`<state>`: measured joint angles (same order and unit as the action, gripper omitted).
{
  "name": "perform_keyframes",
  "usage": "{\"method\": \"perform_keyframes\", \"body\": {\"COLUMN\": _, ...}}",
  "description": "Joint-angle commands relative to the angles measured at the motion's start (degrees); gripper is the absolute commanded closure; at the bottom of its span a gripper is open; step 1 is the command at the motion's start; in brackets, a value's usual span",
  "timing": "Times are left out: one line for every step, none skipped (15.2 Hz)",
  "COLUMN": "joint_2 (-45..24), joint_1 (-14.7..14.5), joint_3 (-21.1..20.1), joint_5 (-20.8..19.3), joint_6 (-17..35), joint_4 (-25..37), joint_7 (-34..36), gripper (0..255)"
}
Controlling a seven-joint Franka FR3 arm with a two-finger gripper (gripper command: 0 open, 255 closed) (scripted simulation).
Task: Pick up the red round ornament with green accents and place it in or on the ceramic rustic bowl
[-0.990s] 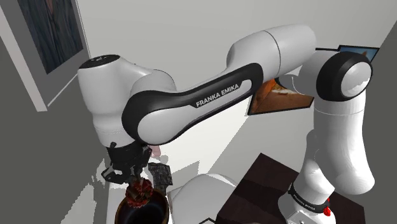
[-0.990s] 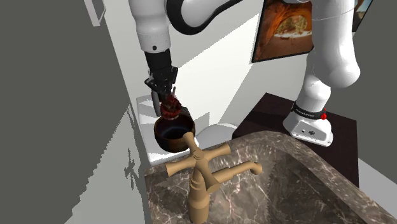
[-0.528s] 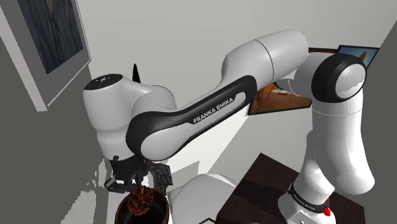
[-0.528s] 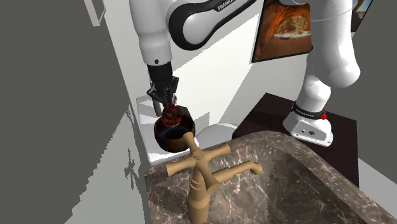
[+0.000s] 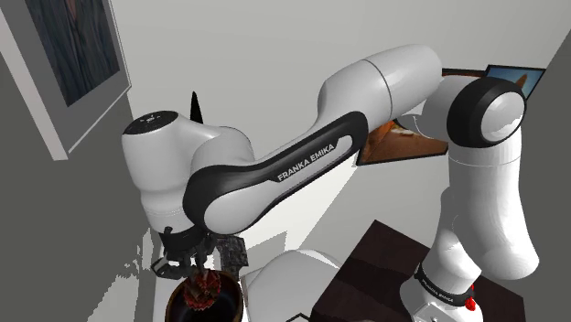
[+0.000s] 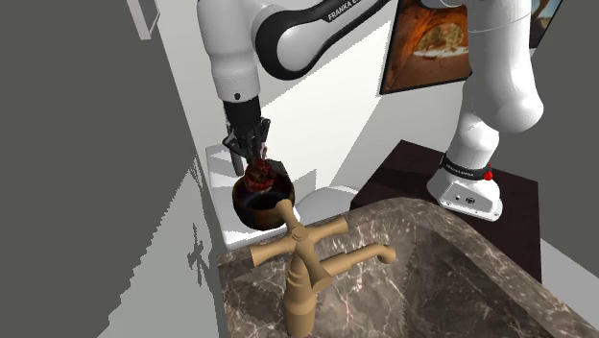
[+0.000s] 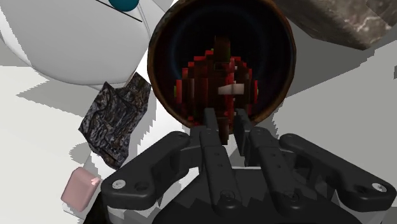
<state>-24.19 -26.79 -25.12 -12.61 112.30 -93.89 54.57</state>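
Observation:
The red round ornament (image 7: 219, 86) with dark accents hangs at the mouth of the dark bowl (image 7: 152, 60), which has a brown rim. My gripper (image 7: 225, 121) points straight down over the bowl, and its black fingers (image 7: 210, 124) stand close together, clasping the ornament's top. In the shoulder view the ornament (image 5: 201, 290) is at the bowl's mouth, directly under the gripper (image 5: 189, 266). In the second exterior view the gripper (image 6: 250, 154) stands just above the ornament (image 6: 257, 177), and the bowl (image 6: 255, 214) rests on a white ledge (image 6: 215, 158) by the wall.
A dark crumpled object (image 7: 116, 121) and a small pink block (image 7: 79, 189) lie beside the bowl. A tan faucet (image 6: 309, 259) and marble sink (image 6: 442, 278) are close by. A rounded white body (image 5: 293, 279) and the dark stand (image 5: 384, 270) lie toward the arm's base.
The gripper has come down with the ornament, carrying it from above the rim down to the bowl's mouth. Over the last half second hardly anything has moved.

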Motion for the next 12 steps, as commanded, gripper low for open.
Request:
{"method": "perform_keyframes", "body": {"joint_2": 0.0, "joint_1": 0.0, "joint_3": 0.0, "joint_5": 0.0, "joint_6": 0.0, "joint_4": 0.0, "joint_7": 0.0, "gripper": 0}}
{"method": "perform_keyframes", "body": {"joint_2": 0.0, "joint_1": 0.0, "joint_3": 0.0, "joint_5": 0.0, "joint_6": 0.0, "joint_4": 0.0, "joint_7": 0.0, "gripper": 0}}
{"method": "perform_keyframes", "body": {"joint_2": 0.0, "joint_1": 0.0, "joint_3": 0.0, "joint_5": 0.0, "joint_6": 0.0, "joint_4": 0.0, "joint_7": 0.0, "gripper": 0}}
{"method": "perform_keyframes", "body": {"joint_2": 0.0, "joint_1": 0.0, "joint_3": 0.0, "joint_5": 0.0, "joint_6": 0.0, "joint_4": 0.0, "joint_7": 0.0, "gripper": 0}}
{"method": "perform_keyframes", "body": {"joint_2": 0.0, "joint_1": 0.0, "joint_3": 0.0, "joint_5": 0.0, "joint_6": 0.0, "joint_4": 0.0, "joint_7": 0.0, "gripper": 0}}
{"method": "perform_keyframes", "body": {"joint_2": 0.0, "joint_1": 0.0, "joint_3": 0.0, "joint_5": 0.0, "joint_6": 0.0, "joint_4": 0.0, "joint_7": 0.0, "gripper": 0}}
{"method": "perform_keyframes", "body": {"joint_2": 0.5, "joint_1": 0.0, "joint_3": -0.2, "joint_5": 0.3, "joint_6": -1.7, "joint_4": 1.3, "joint_7": -0.2, "gripper": 0}}
{"method": "perform_keyframes", "body": {"joint_2": 0.9, "joint_1": -0.1, "joint_3": -0.3, "joint_5": 0.6, "joint_6": -3.4, "joint_4": 2.7, "joint_7": -0.4, "gripper": 0}}
{"method": "perform_keyframes", "body": {"joint_2": 1.2, "joint_1": -0.2, "joint_3": -0.4, "joint_5": 0.8, "joint_6": -5.2, "joint_4": 4.2, "joint_7": -0.6, "gripper": 0}}
{"method": "perform_keyframes", "body": {"joint_2": 1.4, "joint_1": -0.3, "joint_3": -0.5, "joint_5": 0.9, "joint_6": -6.6, "joint_4": 5.4, "joint_7": -0.7, "gripper": 0}}
{"method": "perform_keyframes", "body": {"joint_2": 1.4, "joint_1": -0.3, "joint_3": -0.5, "joint_5": 0.9, "joint_6": -6.6, "joint_4": 5.4, "joint_7": -0.7, "gripper": 0}}
{"method": "perform_keyframes", "body": {"joint_2": 1.4, "joint_1": -0.3, "joint_3": -0.5, "joint_5": 0.9, "joint_6": -6.6, "joint_4": 5.4, "joint_7": -0.7, "gripper": 0}}
